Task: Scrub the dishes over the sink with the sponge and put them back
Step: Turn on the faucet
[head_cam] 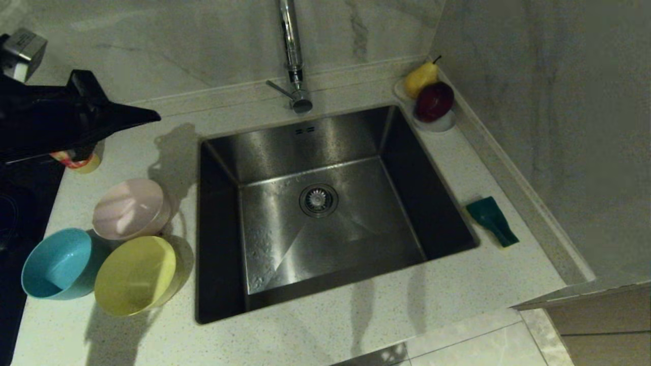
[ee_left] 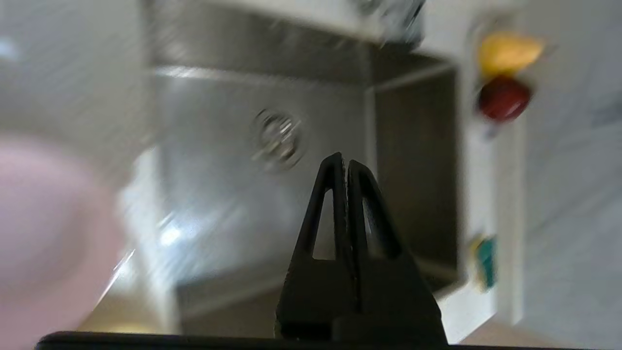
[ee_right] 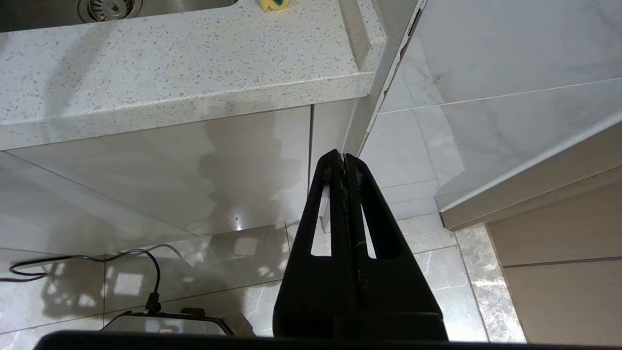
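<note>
Three bowls stand on the counter left of the sink (head_cam: 325,203): a pale pink bowl (head_cam: 131,208), a light blue bowl (head_cam: 58,264) and a yellow bowl (head_cam: 135,274). The sponge (head_cam: 492,219), green face up with a yellow edge, lies on the counter right of the sink. My left gripper (head_cam: 155,118) hangs shut and empty above the counter behind the pink bowl, pointing toward the sink. In the left wrist view the left gripper (ee_left: 344,160) looks over the sink (ee_left: 233,204), with the pink bowl (ee_left: 43,233) close by. My right gripper (ee_right: 343,156) is parked shut in front of the counter, over the floor.
A tall chrome tap (head_cam: 292,56) rises behind the sink. A clear dish (head_cam: 437,122) with a yellow pear (head_cam: 421,77) and a dark red fruit (head_cam: 434,100) sits in the back right corner. A small jar (head_cam: 81,161) stands under the left arm. A black hob (head_cam: 20,203) borders the counter's left.
</note>
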{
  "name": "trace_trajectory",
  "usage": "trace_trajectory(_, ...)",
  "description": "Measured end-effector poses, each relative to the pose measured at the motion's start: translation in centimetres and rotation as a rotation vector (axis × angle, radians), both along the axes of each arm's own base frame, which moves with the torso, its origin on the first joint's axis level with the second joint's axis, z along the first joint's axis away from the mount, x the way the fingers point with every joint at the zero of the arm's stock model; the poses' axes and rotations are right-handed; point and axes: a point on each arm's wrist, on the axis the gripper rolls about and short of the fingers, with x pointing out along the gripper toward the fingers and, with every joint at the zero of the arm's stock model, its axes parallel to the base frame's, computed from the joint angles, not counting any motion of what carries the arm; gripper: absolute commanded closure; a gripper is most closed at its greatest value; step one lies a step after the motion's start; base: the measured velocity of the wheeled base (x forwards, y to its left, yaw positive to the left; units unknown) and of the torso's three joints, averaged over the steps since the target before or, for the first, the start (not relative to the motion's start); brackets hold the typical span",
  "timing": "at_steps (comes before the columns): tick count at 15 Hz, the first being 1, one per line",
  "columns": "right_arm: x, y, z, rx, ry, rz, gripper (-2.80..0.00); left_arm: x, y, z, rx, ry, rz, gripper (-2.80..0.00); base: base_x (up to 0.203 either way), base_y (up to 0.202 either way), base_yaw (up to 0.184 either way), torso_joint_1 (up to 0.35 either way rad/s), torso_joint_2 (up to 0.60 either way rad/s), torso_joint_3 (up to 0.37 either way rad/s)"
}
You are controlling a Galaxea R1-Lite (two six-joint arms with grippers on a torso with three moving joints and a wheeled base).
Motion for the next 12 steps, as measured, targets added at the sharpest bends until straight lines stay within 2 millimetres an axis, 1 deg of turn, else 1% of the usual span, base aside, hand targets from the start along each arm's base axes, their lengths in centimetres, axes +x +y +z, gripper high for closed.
trace_trajectory(2,0.0,0.0,0.0,0.0,0.0,0.0,0.0,2.1,-1.1,-0.1,-0.015,-0.024,-0.044,0.0,0.0,0.0,0.0,0.0,0.0,0.0)
trace_trajectory(5,0.0,0.0,0.0,0.0,0.0,-0.001,0.0,4.2,-3.1,-0.7,-0.028,-0.013,-0.108,0.0,0.0,0.0,0.0,0.0,0.0,0.0)
trace_trajectory(9,0.0,0.0,0.0,0.0,0.0,0.0,0.0,6.7,-5.5,-1.1,-0.032,-0.061,-0.171,0.0,0.0,0.0,0.0,0.0,0.0,0.0)
trace_trajectory(12,0.0,0.0,0.0,0.0,0.0,0.0,0.0,8.1,-6.3,-1.5,-0.037,-0.096,-0.185,0.0,0.0,0.0,0.0,0.0,0.0,0.0)
